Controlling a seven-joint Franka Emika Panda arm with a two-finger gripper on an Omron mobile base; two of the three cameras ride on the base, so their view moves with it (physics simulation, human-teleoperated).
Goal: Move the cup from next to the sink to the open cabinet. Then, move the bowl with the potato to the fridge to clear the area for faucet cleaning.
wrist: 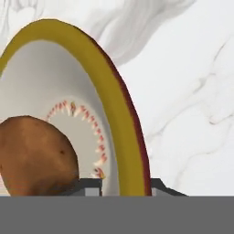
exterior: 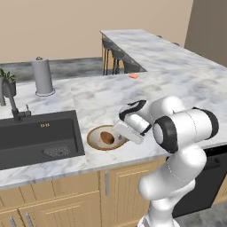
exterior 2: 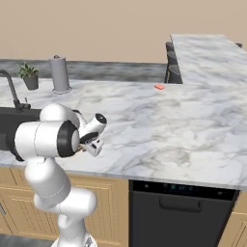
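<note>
The bowl (exterior: 95, 138) sits on the bench (exterior: 177, 84) just right of the sink (exterior: 35, 135). Its right rim runs between the jaws, one tip inside, one outside, but can't tell if they've clamped. Potato (wrist: 34, 155) lies inside the bowl.

A brown oval potato (wrist: 34, 155) lies in a round bowl (wrist: 119, 123) with pale grey inside, a mustard-yellow rim and a red-flecked ring, on a white, grey-veined marble counter (wrist: 187, 91) beside a dark grey sink (exterior: 40, 135).
</note>
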